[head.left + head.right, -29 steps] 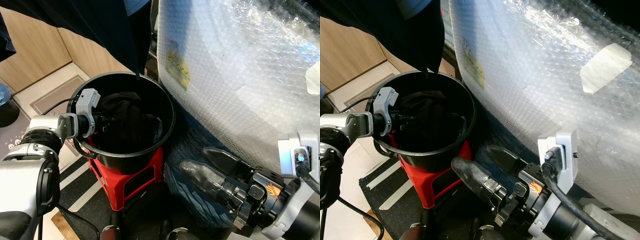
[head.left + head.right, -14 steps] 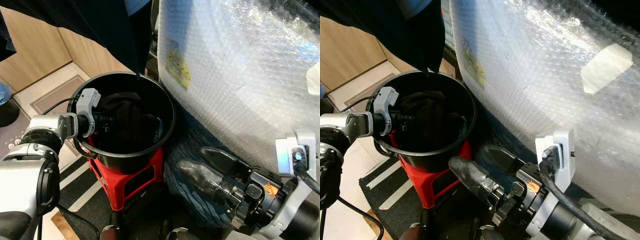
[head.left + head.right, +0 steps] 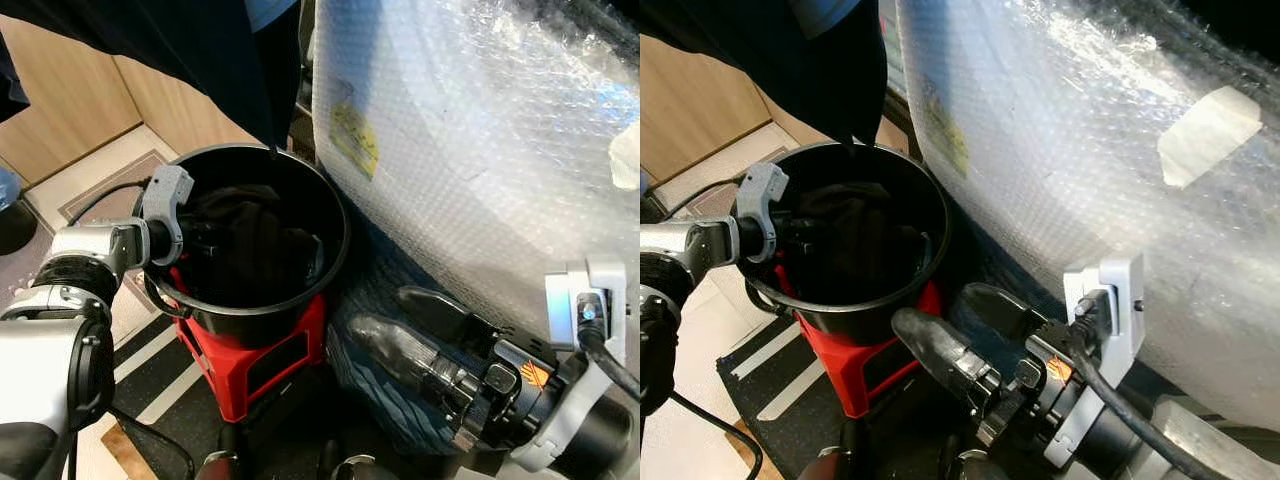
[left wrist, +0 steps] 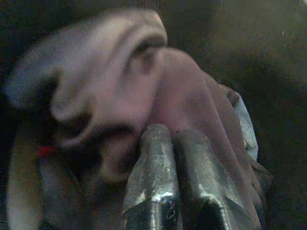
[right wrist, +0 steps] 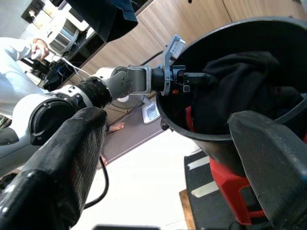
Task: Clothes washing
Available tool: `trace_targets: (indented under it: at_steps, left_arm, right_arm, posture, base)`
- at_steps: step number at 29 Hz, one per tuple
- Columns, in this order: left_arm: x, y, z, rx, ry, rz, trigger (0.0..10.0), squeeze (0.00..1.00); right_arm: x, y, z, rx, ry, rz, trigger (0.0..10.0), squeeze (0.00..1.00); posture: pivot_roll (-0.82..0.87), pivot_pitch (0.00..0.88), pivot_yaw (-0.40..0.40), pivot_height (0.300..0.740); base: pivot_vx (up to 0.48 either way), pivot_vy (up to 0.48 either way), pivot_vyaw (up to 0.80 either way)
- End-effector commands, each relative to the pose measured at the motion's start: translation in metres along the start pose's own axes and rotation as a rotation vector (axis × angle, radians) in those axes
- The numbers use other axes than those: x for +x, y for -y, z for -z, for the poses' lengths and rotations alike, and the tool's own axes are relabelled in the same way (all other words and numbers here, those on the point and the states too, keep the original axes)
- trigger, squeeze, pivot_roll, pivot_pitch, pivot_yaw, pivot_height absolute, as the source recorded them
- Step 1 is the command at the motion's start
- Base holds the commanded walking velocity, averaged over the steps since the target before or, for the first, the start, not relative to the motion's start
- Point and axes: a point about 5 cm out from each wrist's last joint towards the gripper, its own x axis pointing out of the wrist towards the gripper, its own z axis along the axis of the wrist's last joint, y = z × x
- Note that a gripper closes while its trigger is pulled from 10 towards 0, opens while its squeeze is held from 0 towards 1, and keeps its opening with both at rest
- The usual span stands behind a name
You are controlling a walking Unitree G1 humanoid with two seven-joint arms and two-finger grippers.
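A black bucket (image 3: 338, 240) stands on a red stool (image 3: 275, 355) and holds a heap of dark clothes (image 3: 255, 240). My left gripper (image 3: 207, 236) reaches over the left rim into the bucket. In the left wrist view its fingers (image 4: 153, 158) lie pressed together, with dark cloth (image 4: 120, 86) bunched at their tips. My right gripper (image 3: 380, 312) hangs low to the right of the bucket, its two black fingers spread wide, holding nothing. The right wrist view looks across at the bucket (image 5: 230, 143) and the left gripper (image 5: 196, 76).
A large appliance wrapped in bubble film (image 3: 480, 150) rises right beside the bucket. Dark blue fabric (image 3: 375, 275) lies at its foot behind my right gripper. A dark garment (image 3: 200, 50) hangs above the bucket. A striped mat (image 3: 150, 370) covers the floor. A person (image 5: 19, 52) stands far off.
My left wrist has lifted slightly and shifted left at the bucket rim. The right gripper has drifted a little to the left, still open.
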Motion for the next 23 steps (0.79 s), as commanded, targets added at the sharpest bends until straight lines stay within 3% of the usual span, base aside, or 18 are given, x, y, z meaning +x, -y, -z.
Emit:
trace_targets:
  at_steps: [1, 15, 19, 20, 21, 23]
  left_arm:
    - [-0.006, -0.002, -0.016, 0.038, 0.051, -0.013, 0.0, 0.0]
    - [0.002, 0.006, -0.014, 0.047, 0.058, 0.032, 0.0, 0.0]
    - [0.004, 0.011, -0.017, 0.086, 0.078, 0.063, 0.0, 0.0]
    - [0.004, 0.012, -0.018, 0.096, 0.082, 0.068, 4.2, 0.0]
    - [0.005, 0.012, -0.015, 0.075, 0.071, 0.078, 10.0, 1.0]
    - [0.005, 0.013, -0.013, 0.099, 0.064, 0.093, 10.0, 1.0]
  right_arm:
    - [0.0, -0.003, 0.002, -0.012, -0.007, -0.025, 10.0, 0.0]
    - [0.001, -0.002, -0.001, -0.042, 0.0, -0.036, 10.0, 0.0]
    - [0.001, -0.002, -0.001, -0.044, 0.001, -0.036, 10.0, 0.0]
    - [0.001, -0.002, -0.001, -0.044, 0.001, -0.037, 10.0, 0.0]
    - [0.001, -0.002, -0.001, -0.044, 0.002, -0.04, 10.0, 0.0]
    - [0.002, -0.002, -0.001, -0.044, 0.002, -0.04, 10.0, 0.0]
  posture:
    - [-0.16, 0.468, -0.127, 0.74]
    - [-0.18, 0.465, -0.134, 0.74]
    - [-0.18, 0.465, -0.136, 0.74]
    - [-0.18, 0.466, -0.136, 0.74]
    - [-0.18, 0.466, -0.134, 0.74]
    - [-0.18, 0.467, -0.134, 0.74]
  base:
    - [0.0, 0.0, 0.0]
    - [0.0, 0.0, 0.0]
    - [0.0, 0.0, 0.0]
    - [0.0, 0.0, 0.0]
    - [0.0, 0.0, 0.0]
    - [0.0, 0.0, 0.0]
